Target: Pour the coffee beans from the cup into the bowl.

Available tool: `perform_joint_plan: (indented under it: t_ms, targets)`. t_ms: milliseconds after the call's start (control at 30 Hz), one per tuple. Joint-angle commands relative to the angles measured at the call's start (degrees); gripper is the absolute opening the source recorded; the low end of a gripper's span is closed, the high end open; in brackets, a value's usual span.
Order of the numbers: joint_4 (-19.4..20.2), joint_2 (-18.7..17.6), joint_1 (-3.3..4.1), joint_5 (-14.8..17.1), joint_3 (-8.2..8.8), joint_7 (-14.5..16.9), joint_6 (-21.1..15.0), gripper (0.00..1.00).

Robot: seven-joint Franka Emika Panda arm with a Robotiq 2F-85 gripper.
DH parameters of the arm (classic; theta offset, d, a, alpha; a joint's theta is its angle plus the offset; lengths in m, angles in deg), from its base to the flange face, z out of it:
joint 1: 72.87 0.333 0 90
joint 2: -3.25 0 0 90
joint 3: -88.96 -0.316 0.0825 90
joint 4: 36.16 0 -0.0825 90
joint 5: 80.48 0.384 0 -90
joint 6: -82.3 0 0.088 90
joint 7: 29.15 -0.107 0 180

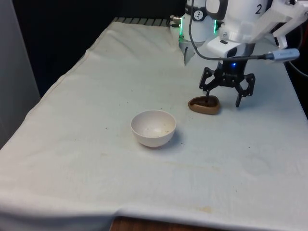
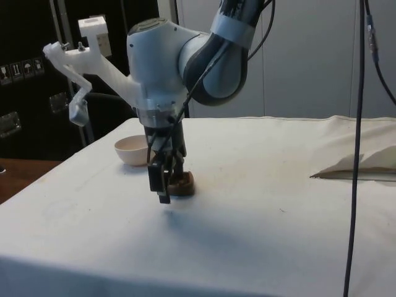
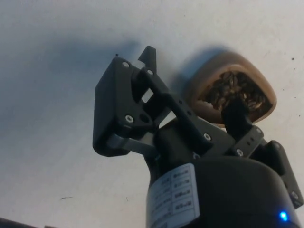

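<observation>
White cloth covers the table. Gripper low over the cloth, jaws spread wide, gripping nothing; one finger dips inside the brown cup, the other sits outside, clear of its rim. Cup stands upright, coffee beans inside. White bowl well apart from the jaws, toward the front view's left.

Readable markings: almost none

We make out a white label with rows of fine print on the gripper body in the wrist view, too small to read; in the side view, small white pictogram stickers sit on the dark cabinet at 9 o'clock, illegible.
</observation>
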Motion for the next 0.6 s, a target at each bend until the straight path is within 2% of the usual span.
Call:
perform_joint_plan:
  t_ms: [0, 400, 500, 533, 567]
  targets:
    - [-0.1, -0.2, 0.00, -0.3, 0.34, 0.0, -0.3, 1.00]
    - [0.2, -0.1, -0.29, -0.2, 0.40, 0.2, -0.3, 0.99]
    - [0.2, -0.1, -0.29, -0.2, 0.40, 0.2, -0.3, 0.84]
    - [0.2, -0.1, -0.34, -0.2, 0.40, 0.2, -0.3, 0.71]
    - [0.0, -0.2, -0.34, 0.0, 0.29, 0.3, 0.0, 0.66]
